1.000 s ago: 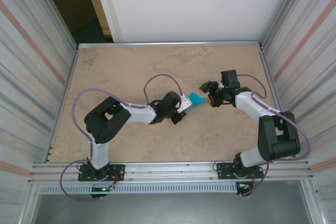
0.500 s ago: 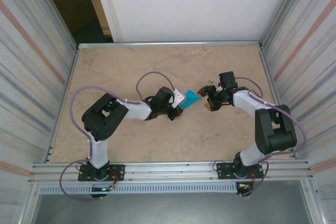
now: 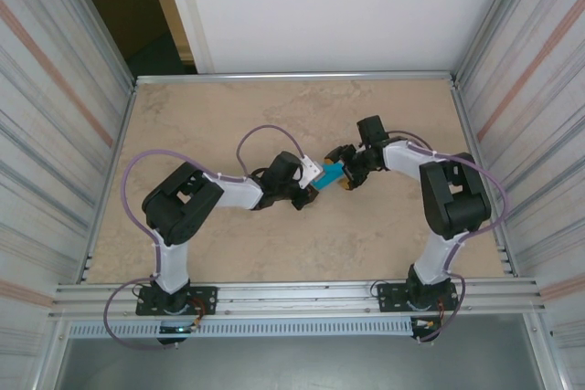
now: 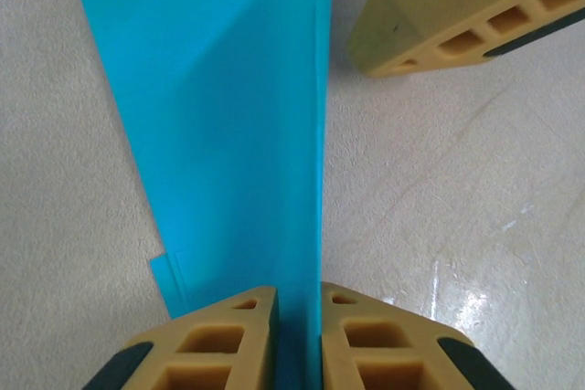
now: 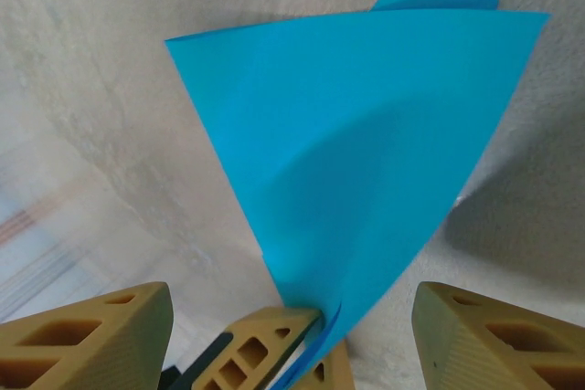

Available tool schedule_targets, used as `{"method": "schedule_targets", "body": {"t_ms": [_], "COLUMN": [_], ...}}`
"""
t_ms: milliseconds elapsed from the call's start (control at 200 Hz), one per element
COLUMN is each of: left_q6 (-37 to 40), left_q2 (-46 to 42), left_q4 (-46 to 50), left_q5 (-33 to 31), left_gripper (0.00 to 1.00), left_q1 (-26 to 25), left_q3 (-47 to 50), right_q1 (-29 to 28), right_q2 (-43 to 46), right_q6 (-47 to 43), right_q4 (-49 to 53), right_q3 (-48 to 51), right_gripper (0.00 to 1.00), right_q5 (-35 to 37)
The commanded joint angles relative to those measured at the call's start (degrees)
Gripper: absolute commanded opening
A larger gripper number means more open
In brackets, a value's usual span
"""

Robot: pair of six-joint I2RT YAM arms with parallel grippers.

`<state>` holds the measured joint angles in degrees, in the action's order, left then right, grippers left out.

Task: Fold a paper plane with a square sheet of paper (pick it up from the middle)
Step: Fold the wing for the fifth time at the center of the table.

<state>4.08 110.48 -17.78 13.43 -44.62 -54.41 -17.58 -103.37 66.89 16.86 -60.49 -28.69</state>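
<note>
Sheet of paper (image 3: pixel 331 173): one, a single blue sheet, and it's folded.
Arms: two, a left arm (image 3: pixel 228 194) and a right arm (image 3: pixel 439 198).
End effectors: two again, the left end effector (image 3: pixel 316 184) and the right end effector (image 3: pixel 347 173).
Fingers (image 5: pixel 82 335): four tan ones, a pair on each end effector.
Counter (image 3: pixel 228 107): one.
Cables (image 3: pixel 265 127): two purple ones, one per arm.

We look into a robotics lab test cell: a beige stone-patterned counter (image 3: pixel 228 253) boxed in by ribbed side walls (image 3: pixel 55 134) and a white back panel (image 3: pixel 347 6), with left arm (image 3: pixel 183 207) and right arm (image 3: pixel 448 198) bolted to an aluminium rail (image 3: pixel 302 297).
</note>
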Motion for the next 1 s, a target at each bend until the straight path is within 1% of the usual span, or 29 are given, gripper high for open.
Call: {"method": "schedule_targets", "body": {"t_ms": [0,70,165,236,286,421,491,666,717,802,892,997], "left_q6": [3.39,4.26,5.61,6.56,7.34,10.69,12.26,13.24,13.15,12.52,11.78,11.13], "left_q2": [0.75,0.54,0.44,0.44,0.47,0.43,0.44,0.46,0.38,-0.08,-0.76,-1.08], "left_q4": [0.16,-0.36,-0.67,-1.23,-1.36,-1.47,-1.63,-2.42,-2.35,-1.29,0.53,0.91], "left_q5": [-1.95,-2.36,-2.9,-3.05,-3.65,-7.26,-8.73,-9.86,-9.62,-8.73,-6.82,-5.92], "left_gripper": [0.18,0.18,0.18,0.2,0.2,0.2,0.2,0.2,0.21,0.25,0.3,0.31], "left_q1": [0.15,0.15,0.1,0.07,-0.1,-1.57,-2.26,-2.49,-2.47,-2.49,-2.57,-2.66], "left_q3": [1.64,1.99,2.16,2.29,2.29,2.38,2.36,2.47,2.3,1.41,-0.09,-0.87], "right_q1": [-0.43,-0.58,-0.97,-1.13,-1.1,-1.25,-1.23,-1.27,-1.38,-1.6,-1.82,-1.98], "right_q2": [-2.2,-2.52,-2.51,-2.52,-2.42,-1.68,-1.32,-1.13,-0.97,-0.68,-0.67,-0.8], "right_q6": [2.8,2.89,3.14,3.62,4.1,4.81,4.95,4.94,4.93,5.0,5.29,5.53], "right_q4": [4.27,4.99,5.92,6.38,6.59,7.81,8.28,8.75,8.74,8.68,8.53,8.1], "right_q3": [-1.8,-2.32,-2.75,-2.97,-2.9,-2.94,-2.99,-3.09,-3.09,-2.89,-2.77,-2.62], "right_gripper": [0.67,0.63,0.53,0.43,0.38,0.38,0.35,0.21,0.16,0.12,0.1,0.09], "right_q5": [-0.74,-0.8,-0.74,-1.21,-1.7,-2.17,-2.33,-2.23,-2.21,-1.73,-1.48,-1.21]}}
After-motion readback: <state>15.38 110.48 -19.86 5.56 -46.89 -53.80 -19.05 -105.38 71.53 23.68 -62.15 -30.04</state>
